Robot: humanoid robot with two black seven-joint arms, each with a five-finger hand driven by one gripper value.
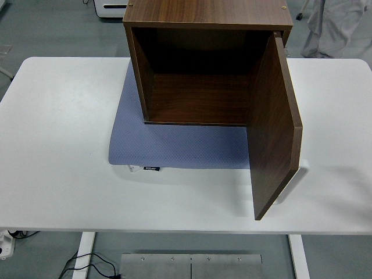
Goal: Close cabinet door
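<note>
A dark wooden cabinet [203,17] stands at the back middle of the white table [58,145], on a blue-grey mat [174,145]. Its inside is empty and dark. The cabinet door [273,128], hinged on the right side, stands wide open and swings out toward the near edge. A white handle [296,174] shows behind the door's lower outer edge. Neither of my hands is in view.
A person in light clothing [337,26] stands beyond the table's far right corner. A white appliance [113,7] sits on the floor at the back left. Under the near edge lie a metal plate [190,266] and cables [87,264].
</note>
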